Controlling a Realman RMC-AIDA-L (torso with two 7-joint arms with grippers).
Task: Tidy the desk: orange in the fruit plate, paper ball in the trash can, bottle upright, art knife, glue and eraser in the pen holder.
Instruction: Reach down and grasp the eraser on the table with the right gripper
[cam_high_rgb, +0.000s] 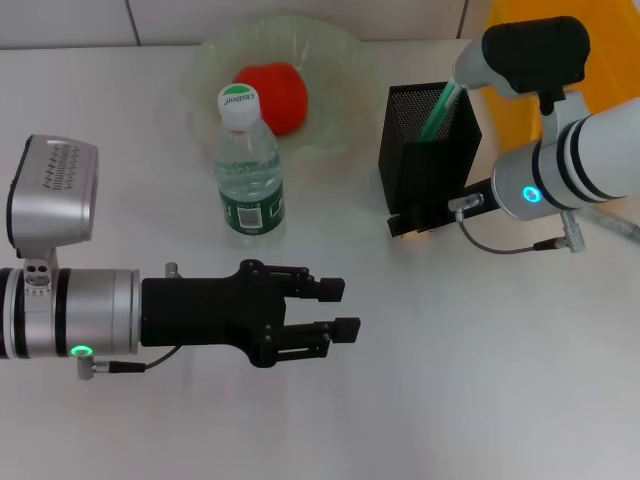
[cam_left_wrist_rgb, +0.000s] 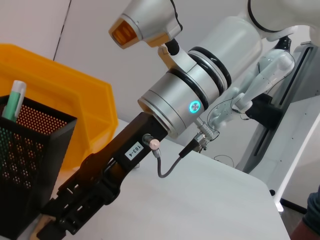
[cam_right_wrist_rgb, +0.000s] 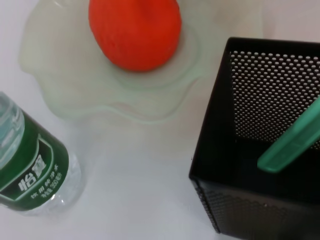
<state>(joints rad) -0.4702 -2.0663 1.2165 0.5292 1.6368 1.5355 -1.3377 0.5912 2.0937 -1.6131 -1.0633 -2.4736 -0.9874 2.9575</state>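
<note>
The orange (cam_high_rgb: 272, 95) lies in the fruit plate (cam_high_rgb: 340, 60). In front of the plate the bottle (cam_high_rgb: 248, 170) stands upright. A green art knife (cam_high_rgb: 440, 108) leans inside the pen holder (cam_high_rgb: 425, 160). My right gripper (cam_high_rgb: 402, 224) hangs at the holder's near side, shut on a small tan piece, the eraser (cam_left_wrist_rgb: 40, 229). My left gripper (cam_high_rgb: 340, 308) hovers open over the near table with nothing in it. The right wrist view looks down on the holder (cam_right_wrist_rgb: 260, 150), the knife (cam_right_wrist_rgb: 290, 145) and the orange (cam_right_wrist_rgb: 135, 30). Paper ball and glue are out of view.
The yellow trash can (cam_high_rgb: 612, 45) stands at the back right, behind my right arm and close beside the pen holder. A wall runs along the table's far edge. White tabletop (cam_high_rgb: 480, 380) stretches right of the left gripper.
</note>
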